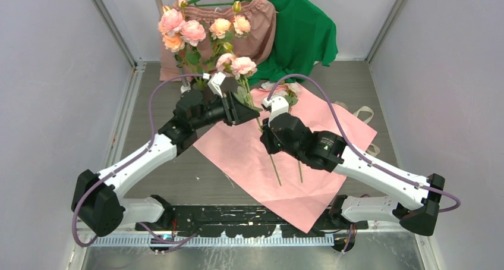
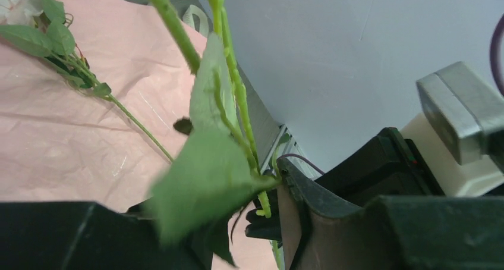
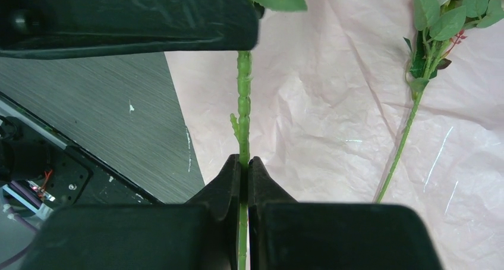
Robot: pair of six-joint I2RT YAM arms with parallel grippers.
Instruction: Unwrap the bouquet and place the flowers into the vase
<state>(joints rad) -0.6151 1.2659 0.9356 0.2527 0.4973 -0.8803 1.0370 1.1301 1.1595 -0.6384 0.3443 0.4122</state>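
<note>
Paper (image 1: 238, 154), salmon-pink, lies spread flat on the grey surface (image 1: 172, 175). Above it the right pincer (image 3: 245, 166) is clamped tight on the green stem of a pink rose spray (image 1: 241, 66), whose blooms stand raised toward the back. Higher on that stem the left pincer (image 1: 251, 116) is partly open, with the stem and a leaf (image 2: 208, 181) between its fingers and the stem against one of them. Another rose (image 3: 437, 20) lies flat on the paper just beside. Peach-cream roses (image 1: 229, 26) stand upright further back, before pink shorts (image 1: 261, 29) on a hanger.
</note>
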